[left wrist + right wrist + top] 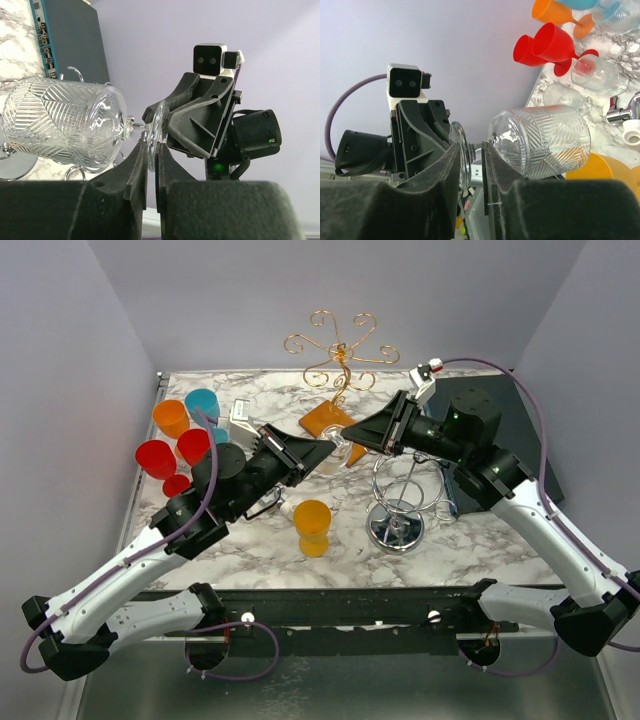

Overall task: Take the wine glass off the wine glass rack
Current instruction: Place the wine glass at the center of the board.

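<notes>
A clear cut-pattern wine glass (336, 454) hangs upside down in the air over the table's middle, between my two grippers. My left gripper (322, 450) is shut on the rim of its round foot, seen close in the left wrist view (151, 150), with the bowl (60, 122) to the left. My right gripper (352, 438) comes from the other side. Its fingers (471, 150) sit slightly open at the foot beside the stem, with the bowl (540, 140) to the right in the right wrist view. The silver wire glass rack (397, 512) stands below and to the right, apart from the glass.
A gold wire rack (340, 350) stands at the back. An orange cup (312, 526) stands at the front centre. Red cups (160, 458), an orange cup (170, 417) and a blue cup (202, 402) stand at the left. An orange tile (325, 420) and two clear glasses (597, 75) lie on the table.
</notes>
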You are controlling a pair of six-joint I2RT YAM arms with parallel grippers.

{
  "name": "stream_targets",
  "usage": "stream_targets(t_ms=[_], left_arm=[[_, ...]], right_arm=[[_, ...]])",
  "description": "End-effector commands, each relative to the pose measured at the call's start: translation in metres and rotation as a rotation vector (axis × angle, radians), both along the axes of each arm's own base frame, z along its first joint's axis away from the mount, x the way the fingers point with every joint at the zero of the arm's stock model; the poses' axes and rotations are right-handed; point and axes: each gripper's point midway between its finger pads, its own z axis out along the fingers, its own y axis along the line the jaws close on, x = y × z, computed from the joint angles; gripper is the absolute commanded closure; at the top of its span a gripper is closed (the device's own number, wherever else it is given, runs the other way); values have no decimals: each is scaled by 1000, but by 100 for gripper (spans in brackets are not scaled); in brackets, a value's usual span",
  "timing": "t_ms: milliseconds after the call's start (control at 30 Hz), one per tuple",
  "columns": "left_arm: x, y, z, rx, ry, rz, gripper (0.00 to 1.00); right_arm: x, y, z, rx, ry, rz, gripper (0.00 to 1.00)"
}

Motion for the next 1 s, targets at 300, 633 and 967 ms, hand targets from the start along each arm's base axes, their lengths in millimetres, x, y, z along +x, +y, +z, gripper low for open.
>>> stream_targets(t_ms=[300, 633, 967], left_arm=[[-11, 16, 67, -202, -90, 16, 100], [-10, 23, 116, -284, -129, 38, 100], [-10, 12, 169, -354, -182, -3, 100]], right_arm=[[26, -12, 35, 31, -133, -128, 37], [40, -53, 64, 152, -215, -121, 6], [25, -53, 72, 384, -273, 74, 1]])
